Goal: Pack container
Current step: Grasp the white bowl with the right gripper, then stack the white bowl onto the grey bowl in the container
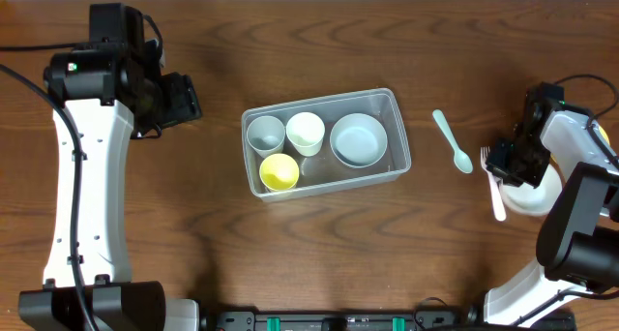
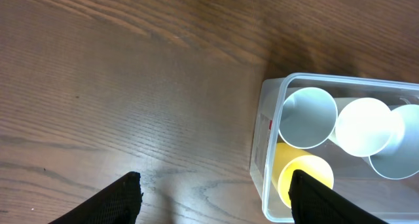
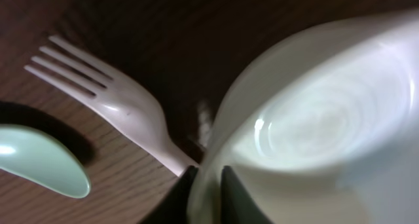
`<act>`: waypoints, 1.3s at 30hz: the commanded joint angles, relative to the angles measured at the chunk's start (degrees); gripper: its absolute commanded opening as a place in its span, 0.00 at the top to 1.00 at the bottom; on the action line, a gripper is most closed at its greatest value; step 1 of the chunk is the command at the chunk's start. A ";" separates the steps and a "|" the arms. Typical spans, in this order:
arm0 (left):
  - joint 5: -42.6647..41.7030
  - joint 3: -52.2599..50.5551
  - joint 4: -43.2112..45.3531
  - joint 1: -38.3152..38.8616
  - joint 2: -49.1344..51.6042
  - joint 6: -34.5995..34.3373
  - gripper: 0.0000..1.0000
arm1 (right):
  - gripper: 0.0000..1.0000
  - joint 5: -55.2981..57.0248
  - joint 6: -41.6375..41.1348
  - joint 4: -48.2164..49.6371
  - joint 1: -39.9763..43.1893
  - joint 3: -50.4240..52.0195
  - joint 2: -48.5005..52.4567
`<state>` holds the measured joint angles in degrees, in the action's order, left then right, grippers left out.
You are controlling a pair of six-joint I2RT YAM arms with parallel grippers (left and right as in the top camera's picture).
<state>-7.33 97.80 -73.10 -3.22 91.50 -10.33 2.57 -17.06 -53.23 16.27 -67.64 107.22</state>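
The clear plastic container (image 1: 401, 157) sits mid-table, holding a grey cup (image 1: 265, 135), a white cup (image 1: 306, 132), a yellow cup (image 1: 280, 172) and a grey bowl (image 1: 359, 139). It also shows in the left wrist view (image 2: 267, 152). My left gripper (image 2: 216, 201) is open and empty, above the table left of the container. My right gripper (image 3: 208, 188) is shut on the rim of a white bowl (image 3: 314, 126) at the far right, also seen from overhead (image 1: 535, 197).
A white fork (image 1: 496, 197) lies beside the white bowl, also seen in the right wrist view (image 3: 111, 99). A mint green spoon (image 1: 452, 140) lies right of the container, its bowl in the right wrist view (image 3: 39, 162).
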 commanded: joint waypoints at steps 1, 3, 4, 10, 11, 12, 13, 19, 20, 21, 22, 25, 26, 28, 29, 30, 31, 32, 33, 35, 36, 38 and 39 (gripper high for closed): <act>0.04 -0.24 -0.22 -0.24 0.24 0.13 0.27 | 0.98 -0.57 -0.33 0.22 0.22 0.13 -0.46; 0.04 -0.24 -0.22 -0.24 0.24 0.15 0.27 | 0.99 -0.87 -0.31 0.35 0.22 0.07 -1.27; 0.04 -0.24 -0.22 -0.24 0.24 0.13 0.27 | 0.99 -1.18 -0.28 0.33 0.20 -0.15 -1.81; 0.04 -0.24 -0.22 -0.24 0.24 0.13 0.27 | 0.99 -4.92 1.40 -0.09 -0.55 -3.76 -8.59; 0.04 -0.24 -0.24 -0.24 0.24 0.13 0.27 | 0.99 -5.62 1.95 -0.09 -0.87 -4.44 -9.84; 0.04 -0.24 -0.22 -0.24 0.24 0.13 0.27 | 0.99 -6.60 2.89 -0.09 -1.44 -5.46 -11.69; 0.04 -0.24 -0.22 -0.24 0.24 0.13 0.27 | 0.99 -7.56 4.11 -0.07 -2.29 -6.54 -13.60; 0.04 -0.24 -0.20 -0.24 0.24 0.13 0.27 | 0.99 -10.99 17.11 0.57 -13.20 -12.52 -22.82; 0.04 -0.24 -0.20 -0.24 0.24 0.13 0.27 | 0.99 -10.97 19.02 0.68 -15.17 -12.90 -23.47; 0.04 -0.24 -0.20 -0.24 0.24 0.13 0.27 | 0.99 -10.95 21.90 0.98 -18.51 -13.16 -24.30; 0.07 -0.24 -0.20 -0.24 0.24 0.13 0.27 | 0.99 -10.95 23.93 1.25 -21.11 -13.16 -24.63; 0.04 -0.24 -0.22 -0.24 0.24 0.13 0.27 | 0.99 -10.78 28.70 1.84 -29.35 -13.16 -24.20; 0.04 -0.24 -0.22 -0.24 0.24 0.13 0.27 | 0.99 -9.88 28.98 2.12 -32.33 -13.16 -23.56; 0.04 -0.24 -0.22 -0.24 0.24 0.13 0.27 | 0.99 -8.26 29.27 2.49 -36.22 -13.16 -22.08; 0.04 -0.24 -0.22 -0.24 0.24 0.13 0.27 | 0.99 -7.69 29.88 2.51 -38.10 -13.16 -21.03; 0.04 -0.24 -0.22 -0.24 0.24 0.13 0.27 | 0.99 -7.23 29.99 2.64 -39.47 -13.16 -19.93; 0.04 -0.24 -0.22 -0.24 0.24 0.13 0.27 | 0.99 -7.04 29.99 2.78 -40.83 -13.16 -18.62; 0.04 -0.24 -0.24 -0.24 0.24 0.13 0.27 | 0.99 -7.04 29.99 3.04 -41.90 -13.16 -17.14; 0.04 -0.24 -0.24 -0.24 0.24 0.13 0.27 | 0.99 -7.04 29.99 3.34 -42.60 -13.16 -15.89; 0.04 -0.24 -0.22 -0.24 0.24 0.13 0.27 | 0.99 -7.06 29.97 4.42 -43.69 -13.16 -13.00; 0.04 -0.24 -0.22 -0.24 0.24 0.13 0.27 | 0.99 -7.06 29.99 5.05 -44.06 -13.16 -11.67; 0.04 -0.24 -0.22 -0.24 0.24 0.15 0.27 | 0.98 -7.08 29.99 6.14 -44.48 -13.16 -9.62; 0.07 -0.24 -0.22 -0.24 0.24 0.15 0.27 | 0.98 -7.08 29.99 6.60 -44.61 -13.16 -8.70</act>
<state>-7.33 97.80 -73.12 -3.22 91.50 -10.33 -5.41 11.68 -47.44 -27.62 -80.71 96.60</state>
